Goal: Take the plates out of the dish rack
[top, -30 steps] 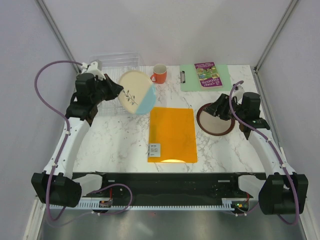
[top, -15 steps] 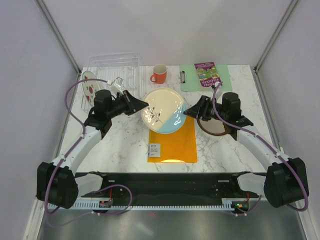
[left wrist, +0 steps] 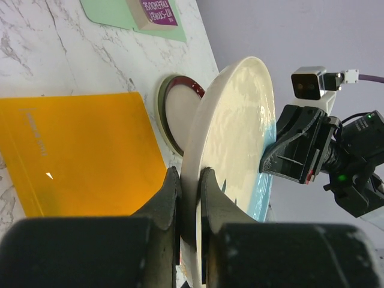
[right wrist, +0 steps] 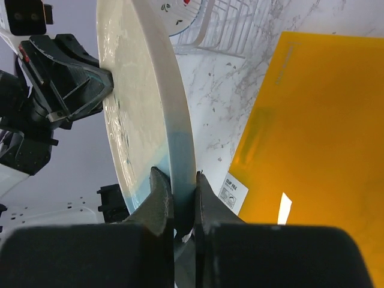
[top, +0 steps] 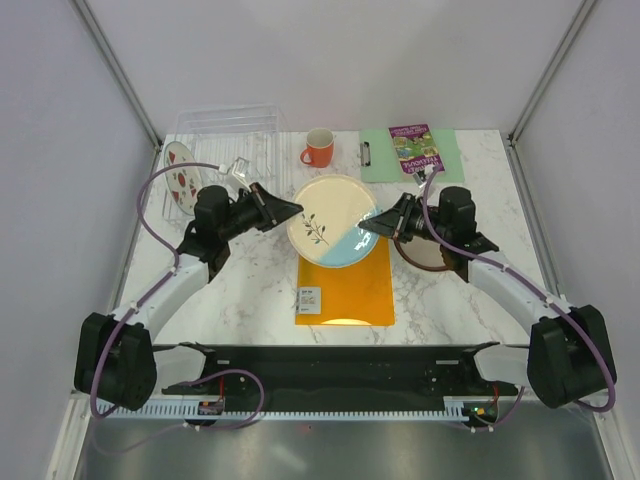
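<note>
Cream-and-pale-blue round sprigged plate (top: 335, 222) now hangs mid-table above the flat orange plastic folder (top: 345, 290), a second after leaving the clear plastic dish rack (top: 225, 125) at eleven o'clock. The left gripper (top: 295, 210) clamps the plate's nine o'clock rim. The right gripper (top: 368, 225) has come across and, as far as its wrist view shows, pinches the three o'clock rim too. A handover looks under way. The beige maroon-rimmed plate (left wrist: 179, 114) lies at three o'clock, and the white red-fruit plate (top: 178, 178) stands at the rack's left end.
</note>
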Available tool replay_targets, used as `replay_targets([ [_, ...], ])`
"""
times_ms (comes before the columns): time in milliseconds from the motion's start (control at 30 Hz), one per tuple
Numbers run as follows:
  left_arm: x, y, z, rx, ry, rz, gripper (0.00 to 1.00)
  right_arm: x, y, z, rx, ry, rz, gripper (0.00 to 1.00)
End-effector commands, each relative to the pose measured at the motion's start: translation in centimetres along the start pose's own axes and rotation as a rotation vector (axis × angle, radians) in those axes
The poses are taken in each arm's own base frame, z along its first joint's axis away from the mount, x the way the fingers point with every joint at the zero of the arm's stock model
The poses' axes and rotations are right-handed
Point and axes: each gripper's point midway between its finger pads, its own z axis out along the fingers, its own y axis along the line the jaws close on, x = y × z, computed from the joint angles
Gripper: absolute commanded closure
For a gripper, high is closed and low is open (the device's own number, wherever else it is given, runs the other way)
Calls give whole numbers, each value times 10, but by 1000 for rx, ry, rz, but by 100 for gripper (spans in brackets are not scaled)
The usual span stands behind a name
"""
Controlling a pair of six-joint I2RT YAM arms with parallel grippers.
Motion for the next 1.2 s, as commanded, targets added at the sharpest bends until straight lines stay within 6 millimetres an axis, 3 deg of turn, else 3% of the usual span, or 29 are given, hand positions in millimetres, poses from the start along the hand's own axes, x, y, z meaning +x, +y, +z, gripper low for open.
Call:
replay_targets([
  [0,-7,-60,-1,206,-21,-8,97,-11,5,3,23,-72,-144,100],
  [33,-6,-56,0,195,-19,-3,91,-10,-1,0,62,-71,-137,100],
  [67,-1,-50,1,167,-2,-8,75,-23,0,-6,103,-126,-177,100],
  [133,-2,-39,2,112,-6,34,57,-31,-10,-17,191,-155,-186,100],
  [167,3,-26,1,50,13,29,44,-45,-7,-27,222,-209,-214,100],
  [233,-4,-12,-5,-47,-33,94,38,-59,-20,-45,295,-256,-198,100],
  [267,-1,0,-10,-112,-24,99,32,-69,-19,-57,319,-298,-208,100],
  [300,-3,6,-15,-148,-37,152,19,-78,-30,-70,366,-329,-191,100],
  [433,-19,23,-41,-305,-119,255,17,-99,-55,-103,462,-403,-167,100],
  [633,-33,13,-80,-361,-227,341,16,-109,-102,-128,599,-435,-108,100],
  [733,-37,8,-96,-374,-266,360,13,-113,-115,-134,621,-442,-83,100],
  [900,-38,6,-103,-385,-269,383,11,-114,-134,-145,649,-464,-48,100],
  [1167,-34,11,-103,-398,-254,380,12,-97,-166,-144,624,-413,36,100],
])
